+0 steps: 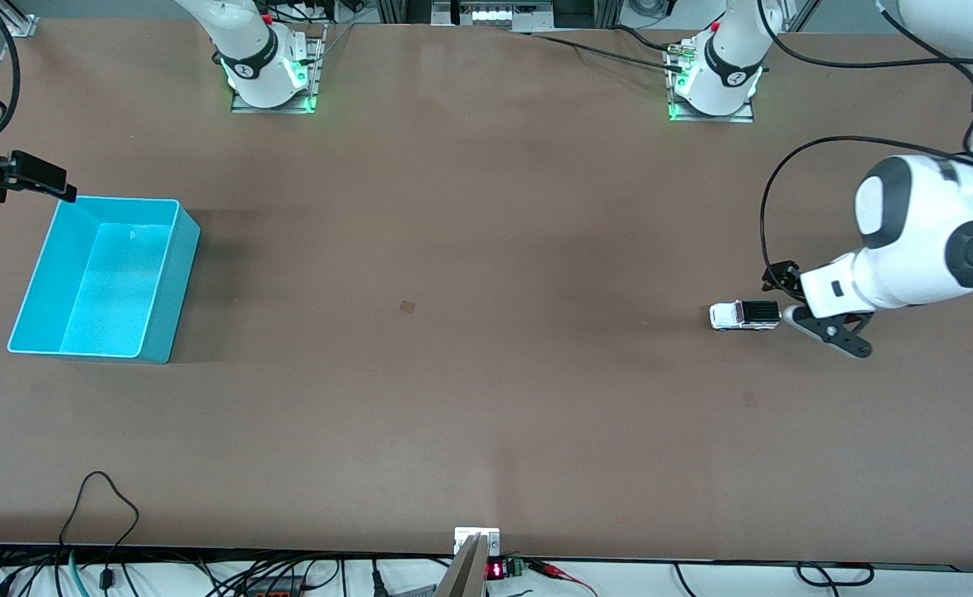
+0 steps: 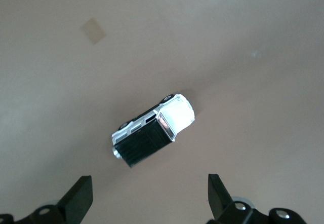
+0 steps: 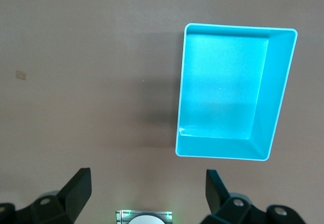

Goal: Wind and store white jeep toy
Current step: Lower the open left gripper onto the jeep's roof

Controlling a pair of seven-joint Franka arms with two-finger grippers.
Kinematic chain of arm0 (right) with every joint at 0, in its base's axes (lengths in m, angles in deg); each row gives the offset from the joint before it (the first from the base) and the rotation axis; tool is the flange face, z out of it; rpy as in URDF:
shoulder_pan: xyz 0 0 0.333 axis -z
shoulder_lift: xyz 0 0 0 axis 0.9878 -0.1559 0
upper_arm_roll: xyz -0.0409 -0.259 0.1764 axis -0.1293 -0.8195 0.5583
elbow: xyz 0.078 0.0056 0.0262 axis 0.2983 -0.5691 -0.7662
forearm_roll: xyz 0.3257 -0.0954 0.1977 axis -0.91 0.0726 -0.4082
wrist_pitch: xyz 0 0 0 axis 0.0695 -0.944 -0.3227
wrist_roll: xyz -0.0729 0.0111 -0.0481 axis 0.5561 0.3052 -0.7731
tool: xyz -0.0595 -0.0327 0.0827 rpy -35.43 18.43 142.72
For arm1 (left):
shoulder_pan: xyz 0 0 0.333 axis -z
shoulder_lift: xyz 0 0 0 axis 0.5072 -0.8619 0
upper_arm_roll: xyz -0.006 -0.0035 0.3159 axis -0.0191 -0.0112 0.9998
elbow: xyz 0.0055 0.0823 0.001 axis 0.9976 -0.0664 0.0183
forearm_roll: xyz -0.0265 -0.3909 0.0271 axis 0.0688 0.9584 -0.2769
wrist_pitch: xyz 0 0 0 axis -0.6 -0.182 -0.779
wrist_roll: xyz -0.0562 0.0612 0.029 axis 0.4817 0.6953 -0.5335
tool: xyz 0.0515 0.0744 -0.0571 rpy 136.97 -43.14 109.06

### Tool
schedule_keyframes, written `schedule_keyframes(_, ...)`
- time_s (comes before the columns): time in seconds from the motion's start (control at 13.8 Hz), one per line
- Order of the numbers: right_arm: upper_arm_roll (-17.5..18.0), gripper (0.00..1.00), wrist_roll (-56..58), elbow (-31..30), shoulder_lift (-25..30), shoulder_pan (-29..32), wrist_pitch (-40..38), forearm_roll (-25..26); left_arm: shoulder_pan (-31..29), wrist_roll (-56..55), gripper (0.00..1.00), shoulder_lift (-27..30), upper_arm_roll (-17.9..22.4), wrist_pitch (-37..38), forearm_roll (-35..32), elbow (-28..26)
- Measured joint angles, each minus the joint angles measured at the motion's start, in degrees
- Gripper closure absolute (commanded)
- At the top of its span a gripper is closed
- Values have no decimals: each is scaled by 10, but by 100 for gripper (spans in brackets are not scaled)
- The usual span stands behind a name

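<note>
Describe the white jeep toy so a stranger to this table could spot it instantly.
Start at the brown table and go to the left arm's end, away from the teal bin. Right beside the left claw, which is open, sits the white jeep toy. It is tiny and boxy, white with a black roof panel, the only small object there.

A broad brown table (image 1: 470,249) fills the room's middle, evenly lit, with soft shadows and two small pale patches (image 1: 408,307) on its surface. Black cables (image 1: 105,506) trail along its near edge, beside what may be a small red readout (image 1: 495,570).
</note>
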Motion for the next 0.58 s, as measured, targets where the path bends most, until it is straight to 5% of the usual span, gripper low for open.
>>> schedule_keyframes(0.58,0,0,0,0,0,0,0,0,-10,367,0,-22,1,-130,0,-62)
